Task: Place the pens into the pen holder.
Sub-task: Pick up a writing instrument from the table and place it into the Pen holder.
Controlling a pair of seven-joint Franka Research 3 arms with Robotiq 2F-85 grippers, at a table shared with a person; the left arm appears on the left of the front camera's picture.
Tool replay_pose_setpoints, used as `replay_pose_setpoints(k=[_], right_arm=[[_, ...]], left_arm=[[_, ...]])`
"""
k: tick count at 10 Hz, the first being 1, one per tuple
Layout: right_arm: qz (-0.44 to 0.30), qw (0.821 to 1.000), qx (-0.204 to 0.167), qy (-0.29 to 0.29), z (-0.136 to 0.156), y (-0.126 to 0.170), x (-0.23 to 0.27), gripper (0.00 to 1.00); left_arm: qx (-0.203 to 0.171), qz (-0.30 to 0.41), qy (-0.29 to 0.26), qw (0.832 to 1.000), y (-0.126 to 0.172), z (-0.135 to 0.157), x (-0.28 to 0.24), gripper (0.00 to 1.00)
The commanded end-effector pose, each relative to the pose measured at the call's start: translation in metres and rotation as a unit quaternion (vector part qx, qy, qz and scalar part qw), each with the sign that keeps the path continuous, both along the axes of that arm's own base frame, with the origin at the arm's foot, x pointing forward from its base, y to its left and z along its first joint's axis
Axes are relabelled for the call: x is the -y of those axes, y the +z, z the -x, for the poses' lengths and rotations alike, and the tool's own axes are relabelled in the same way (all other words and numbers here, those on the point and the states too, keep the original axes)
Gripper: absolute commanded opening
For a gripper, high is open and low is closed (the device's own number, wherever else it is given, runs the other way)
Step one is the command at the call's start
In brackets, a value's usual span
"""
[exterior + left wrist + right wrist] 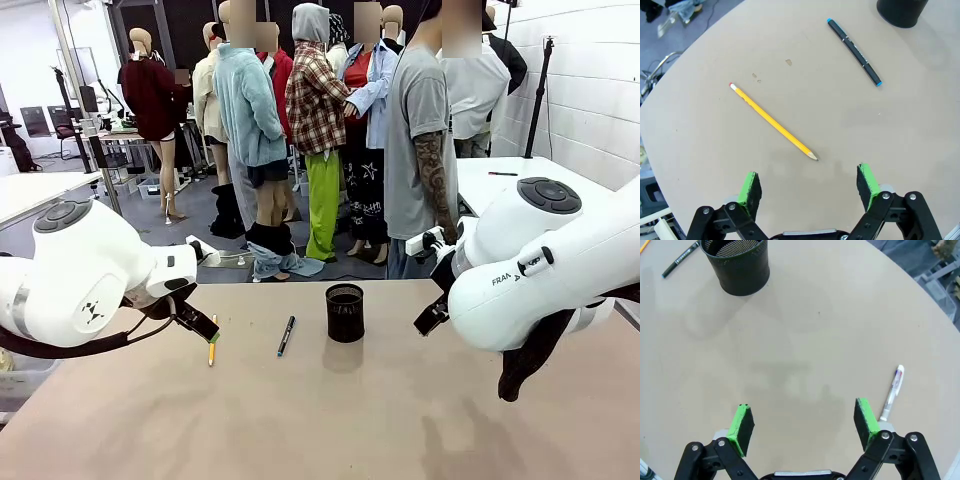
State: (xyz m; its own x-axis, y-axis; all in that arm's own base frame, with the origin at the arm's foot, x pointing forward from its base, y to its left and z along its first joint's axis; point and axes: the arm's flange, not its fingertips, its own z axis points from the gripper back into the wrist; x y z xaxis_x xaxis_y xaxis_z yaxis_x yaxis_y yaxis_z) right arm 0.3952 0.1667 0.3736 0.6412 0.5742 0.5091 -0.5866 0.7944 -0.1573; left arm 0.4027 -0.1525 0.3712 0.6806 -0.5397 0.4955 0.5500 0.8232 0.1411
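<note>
the left gripper [810, 182] is hanging over the table [700, 150] with its jaws standing wide apart and nothing between them, the green pads [751, 187] facing each other. just ahead of it the yellow pencil [772, 121] is lying flat on the tabletop, its sharpened tip pointing toward the gap between the fingers and its red eraser end pointing away. farther on, the black-and-blue pen [854, 51] is lying flat too, well apart from the pencil and near the pen holder [902, 11] without touching it.

the right gripper [802, 422] is likewise spreading its jaws wide and empty above bare tabletop. the whitish pen [891, 392] is lying flat with its near end just beside one pad; i cannot tell whether they are touching. well beyond this gripper the pen holder is standing upright, and all three pens are lying on the table outside it.

in the front view the holder is sitting near the middle of the table, with the black-and-blue pen to its left and the pencil farther left, by the left gripper. past the far edge a person [418, 120] in a grey t-shirt is standing.
</note>
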Motion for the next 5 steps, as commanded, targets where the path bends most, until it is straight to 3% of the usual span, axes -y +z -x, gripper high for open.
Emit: replay_pose_setpoints(k=[1,5], right_arm=[[0.000,1.000,0.000,0.000,0.0001,0.0000,-0.0002,1.00],[0.000,1.000,0.000,0.000,0.0000,0.0000,0.0000,1.00]], left_arm=[[0.000,0.001,0.002,1.000,0.0001,-0.0004,-0.0014,1.00],[0.000,0.001,0.002,1.000,0.0001,-0.0004,-0.0014,1.00]])
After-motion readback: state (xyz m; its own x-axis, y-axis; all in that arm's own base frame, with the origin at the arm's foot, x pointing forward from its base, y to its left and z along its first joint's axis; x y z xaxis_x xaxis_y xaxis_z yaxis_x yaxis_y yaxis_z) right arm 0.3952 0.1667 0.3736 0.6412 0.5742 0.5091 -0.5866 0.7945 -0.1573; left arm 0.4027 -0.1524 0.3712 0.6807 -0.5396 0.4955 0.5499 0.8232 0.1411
